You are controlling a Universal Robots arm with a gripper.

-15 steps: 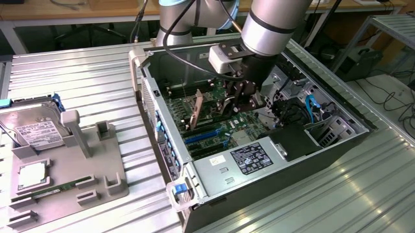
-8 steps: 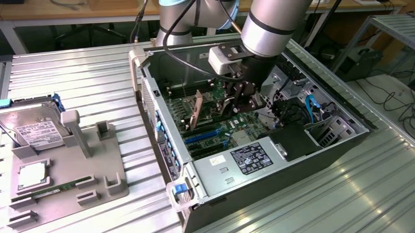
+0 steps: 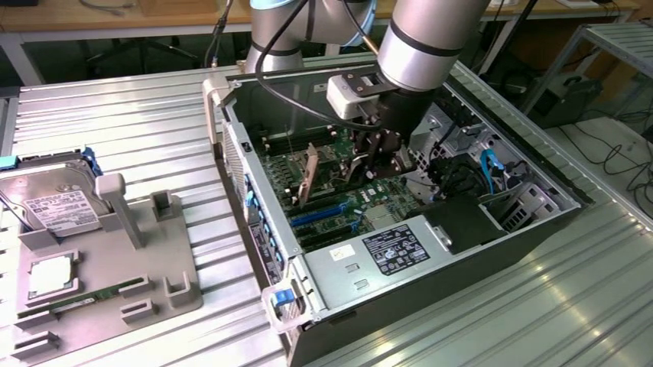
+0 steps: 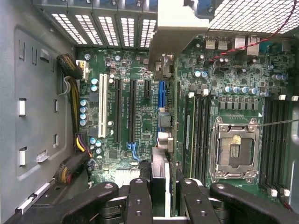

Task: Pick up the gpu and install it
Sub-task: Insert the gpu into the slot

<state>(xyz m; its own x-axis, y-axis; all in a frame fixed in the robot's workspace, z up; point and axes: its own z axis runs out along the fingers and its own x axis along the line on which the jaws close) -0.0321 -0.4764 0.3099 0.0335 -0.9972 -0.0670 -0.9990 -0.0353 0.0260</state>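
Observation:
The gpu (image 3: 306, 177) stands on edge inside the open computer case (image 3: 531, 222), low over the motherboard, its pale bracket strip toward the case's rear wall. In the wrist view the gpu (image 4: 164, 140) is seen edge-on, running from my fingers up to its bracket by the rear vents. It lines up beside the blue expansion slot (image 4: 161, 93). My gripper (image 3: 383, 157) (image 4: 163, 193) is shut on the card's near end, one black finger (image 4: 140, 198) on each side. I cannot tell whether the card's edge touches a slot.
The empty CPU socket (image 4: 233, 149) and memory slots lie beside the card. A power supply (image 3: 393, 248) fills the case's near corner, with cables (image 3: 490, 172) on the exterior view's right. Outside, a grey fixture (image 3: 133, 267) holds a hard drive (image 3: 56, 202) and a green memory stick (image 3: 87, 300).

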